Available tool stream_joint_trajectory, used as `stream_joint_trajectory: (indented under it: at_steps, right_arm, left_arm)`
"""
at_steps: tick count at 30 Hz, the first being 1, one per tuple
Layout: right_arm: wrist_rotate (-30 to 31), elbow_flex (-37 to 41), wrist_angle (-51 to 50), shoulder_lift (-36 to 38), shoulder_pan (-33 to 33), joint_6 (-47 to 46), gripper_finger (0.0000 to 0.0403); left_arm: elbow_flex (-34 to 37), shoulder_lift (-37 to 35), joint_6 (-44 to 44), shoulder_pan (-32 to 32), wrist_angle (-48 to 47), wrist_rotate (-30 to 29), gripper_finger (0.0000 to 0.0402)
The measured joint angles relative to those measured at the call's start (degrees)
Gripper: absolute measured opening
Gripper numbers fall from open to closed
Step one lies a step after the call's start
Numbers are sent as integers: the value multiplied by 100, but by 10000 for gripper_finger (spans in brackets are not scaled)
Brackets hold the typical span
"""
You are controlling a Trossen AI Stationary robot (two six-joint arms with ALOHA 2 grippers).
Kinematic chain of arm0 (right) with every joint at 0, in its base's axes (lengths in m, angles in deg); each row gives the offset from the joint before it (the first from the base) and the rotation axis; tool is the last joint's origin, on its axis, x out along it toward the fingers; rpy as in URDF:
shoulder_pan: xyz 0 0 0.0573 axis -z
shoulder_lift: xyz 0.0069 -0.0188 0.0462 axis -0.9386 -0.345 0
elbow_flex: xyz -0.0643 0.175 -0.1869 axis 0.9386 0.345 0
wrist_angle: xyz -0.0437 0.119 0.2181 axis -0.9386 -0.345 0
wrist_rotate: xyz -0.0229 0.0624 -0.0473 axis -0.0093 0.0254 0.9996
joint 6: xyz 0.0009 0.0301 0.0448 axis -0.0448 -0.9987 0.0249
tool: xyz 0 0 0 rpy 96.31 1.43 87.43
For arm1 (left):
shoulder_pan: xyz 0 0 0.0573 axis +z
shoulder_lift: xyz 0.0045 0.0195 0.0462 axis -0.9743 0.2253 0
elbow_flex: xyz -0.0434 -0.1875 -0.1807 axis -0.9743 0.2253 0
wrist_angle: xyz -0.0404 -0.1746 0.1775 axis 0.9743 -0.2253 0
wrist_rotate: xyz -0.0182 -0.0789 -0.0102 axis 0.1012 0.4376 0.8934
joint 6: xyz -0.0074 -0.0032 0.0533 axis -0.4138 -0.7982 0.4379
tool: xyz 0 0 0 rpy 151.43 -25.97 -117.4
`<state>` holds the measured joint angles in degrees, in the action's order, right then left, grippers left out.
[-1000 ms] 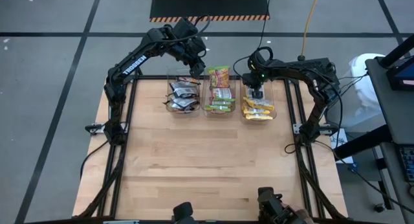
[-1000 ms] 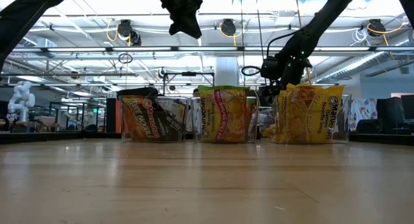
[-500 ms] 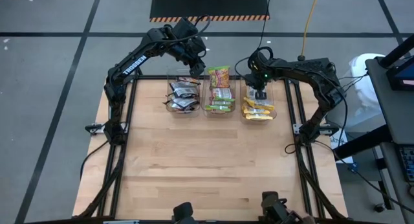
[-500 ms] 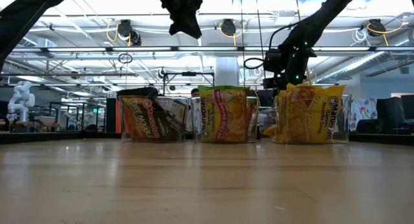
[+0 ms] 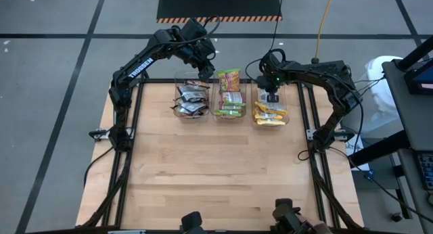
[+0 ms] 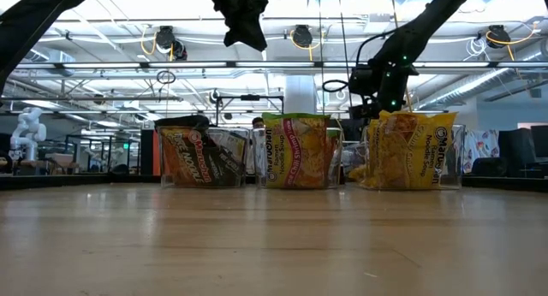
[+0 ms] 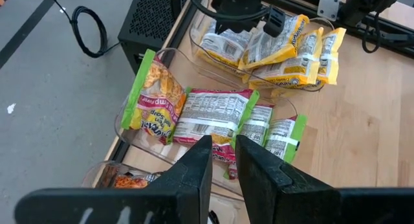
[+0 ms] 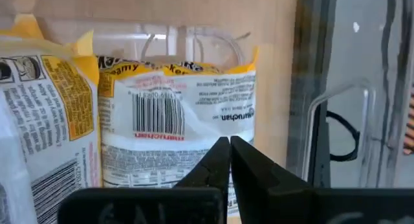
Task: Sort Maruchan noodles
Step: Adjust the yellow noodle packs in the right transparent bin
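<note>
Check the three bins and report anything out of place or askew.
Colours are sorted, none mixed. One oddity: a lime-green packet stands on edge at the far end of the middle bin, poking above the rim, while the others lean and overlap. No packets lie on the table.

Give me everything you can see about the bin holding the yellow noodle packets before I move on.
The bin of yellow packets is a clear plastic tub with rounded corners, the rightmost of three in a row at the table's far edge. It sits flat on the wood, beside the middle bin of green packets. Inside, several crinkly yellow packets lie heaped and overlapping, some leaning on the walls, one front-facing in the low view. The right hand hangs just above them, empty, fingers together.
</note>
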<state>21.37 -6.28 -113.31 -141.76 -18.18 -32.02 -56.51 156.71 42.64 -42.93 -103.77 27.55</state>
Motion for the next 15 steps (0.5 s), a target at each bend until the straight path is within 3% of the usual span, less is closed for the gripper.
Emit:
stream_joint_trajectory:
  at_steps: [8,15]
  right_arm:
    - [-160,0,735,0,-55,338,1]
    - [-162,2,1403,0,-66,-619,0]
  left_arm:
    - [0,-2,0,0,-117,0,74]
    - [0,-1,0,0,-164,-1,74]
